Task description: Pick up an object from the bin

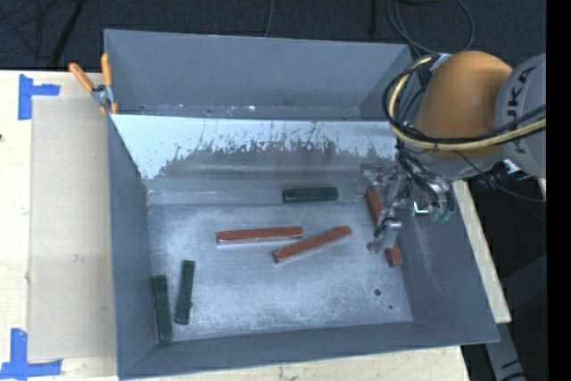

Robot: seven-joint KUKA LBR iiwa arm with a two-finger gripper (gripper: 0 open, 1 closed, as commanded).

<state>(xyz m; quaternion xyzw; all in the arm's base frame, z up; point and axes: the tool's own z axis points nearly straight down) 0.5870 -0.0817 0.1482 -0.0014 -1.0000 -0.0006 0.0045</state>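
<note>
**Red-brown stick under the gripper at the bin's right side**

The red-brown stick (372, 204) lies on the floor of the bin (268, 85), close to the right wall and running roughly front to back. The gripper (389, 226) sits directly over its middle, so an upper stretch and a short lower end show on either side of it. I cannot tell if these are one piece. I also cannot tell how far the gripper is open or if it has hold of the stick.

Just left of the gripper, a dark green stick (310, 194) lies crosswise near the back of the floor. Below it, two more red-brown sticks lie mid-floor: a level one (259, 236) and a slanted one (312, 244), with their near ends close together. Both are apart from the gripper. Well away, in the front-left corner, two dark green sticks (161, 308) (185, 291) lie side by side.

That makes three dark green sticks, and three red-brown ones if the covered stick is one piece.
</note>
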